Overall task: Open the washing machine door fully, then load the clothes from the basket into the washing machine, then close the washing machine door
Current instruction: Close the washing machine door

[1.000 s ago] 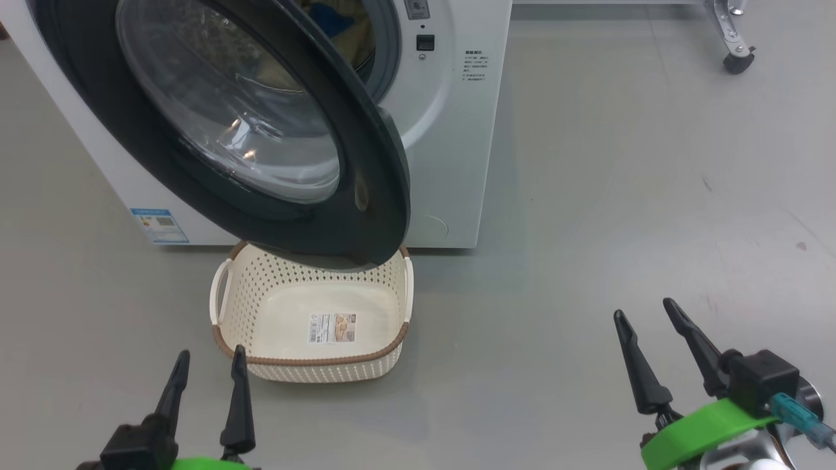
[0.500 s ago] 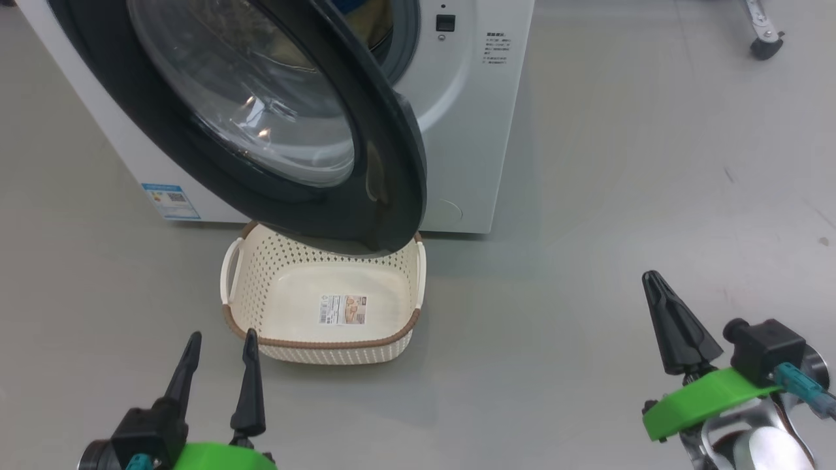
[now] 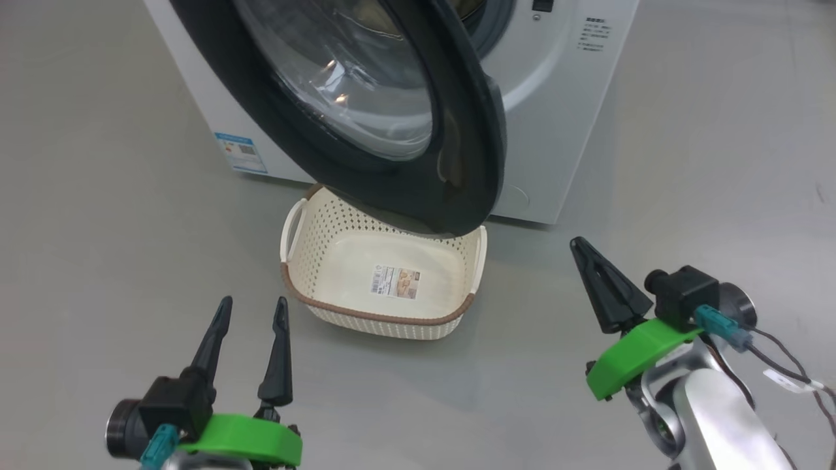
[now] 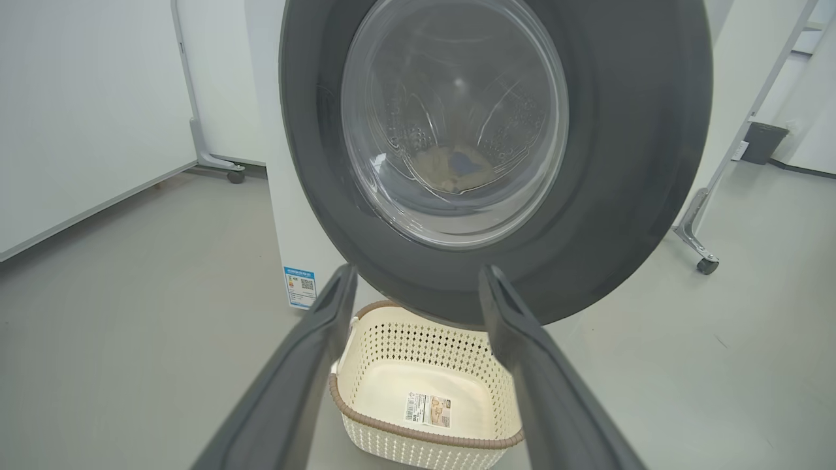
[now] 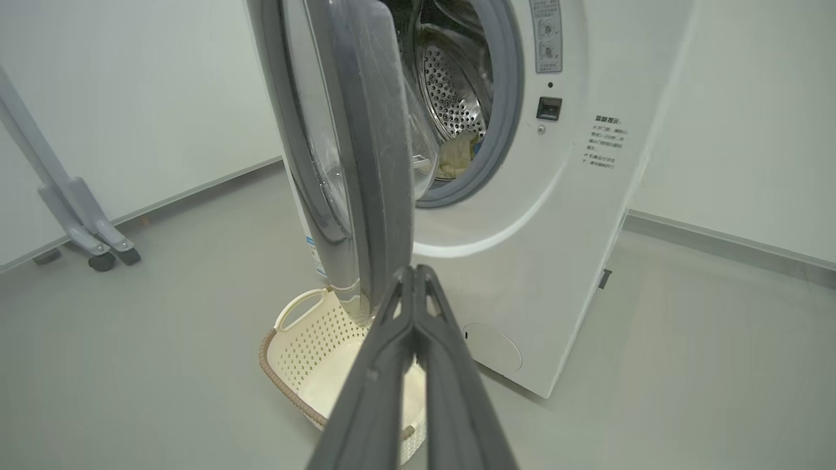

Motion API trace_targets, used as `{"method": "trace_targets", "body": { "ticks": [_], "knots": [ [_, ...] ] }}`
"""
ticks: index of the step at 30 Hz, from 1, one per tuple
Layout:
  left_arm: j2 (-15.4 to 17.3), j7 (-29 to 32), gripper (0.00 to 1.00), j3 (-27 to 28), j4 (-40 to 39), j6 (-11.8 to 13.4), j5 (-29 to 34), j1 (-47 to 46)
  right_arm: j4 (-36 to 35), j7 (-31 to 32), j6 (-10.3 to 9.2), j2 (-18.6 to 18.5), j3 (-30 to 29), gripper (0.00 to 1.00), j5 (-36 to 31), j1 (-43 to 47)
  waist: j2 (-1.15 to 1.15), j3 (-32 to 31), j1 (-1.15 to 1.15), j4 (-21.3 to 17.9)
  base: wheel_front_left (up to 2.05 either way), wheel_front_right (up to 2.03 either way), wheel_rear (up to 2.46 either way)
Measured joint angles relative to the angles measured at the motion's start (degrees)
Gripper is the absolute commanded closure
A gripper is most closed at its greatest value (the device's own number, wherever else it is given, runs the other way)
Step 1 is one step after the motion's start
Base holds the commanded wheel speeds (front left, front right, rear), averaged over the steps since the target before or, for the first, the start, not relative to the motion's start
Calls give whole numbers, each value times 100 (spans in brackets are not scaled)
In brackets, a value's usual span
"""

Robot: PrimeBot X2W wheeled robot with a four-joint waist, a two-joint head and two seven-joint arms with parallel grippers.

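The washing machine [image 3: 562, 111] stands with its door [image 3: 470, 143] swung partly open, black rim hanging over the basket [image 3: 366, 314]. The basket sits empty on the floor, a label on its base. The clothes [image 5: 457, 153] lie inside the steel drum and show cream and blue through the door glass [image 4: 450, 166]. My left gripper [image 3: 253, 303] is open, low and in front of the basket's left corner, framing the door's lower rim [image 4: 419, 274]. My right gripper [image 3: 579, 245] is shut on nothing, right of the basket, its tip pointing at the door's free edge [image 5: 413, 269].
A blue energy sticker [image 3: 240, 151] marks the machine's lower front. A grey wheeled frame leg [image 4: 702, 251] stands to the machine's right, and another wheeled frame leg [image 5: 91, 241] is off to the side. White wall panels lie behind. Grey floor surrounds the basket.
My right gripper's fingers have closed together and it has moved in toward the door's lower edge. The head camera has shifted, sliding the whole picture rightward. The door and basket stay put.
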Motion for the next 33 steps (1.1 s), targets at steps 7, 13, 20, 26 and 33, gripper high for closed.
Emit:
{"method": "trace_targets", "body": {
  "ticks": [7,13,20,26,33],
  "knots": [
    [-101,-56,0,-97,130,-53,40,-180,733,-25,0,-20,510,100,41,-551,0,130,0,539,0,0,0],
    [-194,-100,0,-192,230,-96,40,-253,1360,-194,0,-33,730,100,126,-1144,0,227,0,914,0,0,0],
    [-291,-127,0,-236,308,-149,40,-397,2180,-320,0,-45,782,100,162,-1622,0,325,0,1149,0,0,0],
    [-375,-156,0,-280,420,-202,42,-495,2860,-475,0,-53,749,100,218,-1987,0,334,0,1280,0,0,0],
    [-392,-157,0,-278,441,-249,91,-520,3353,-591,0,-57,493,100,250,-2335,0,368,-1,1296,0,0,0]
  ]
}}
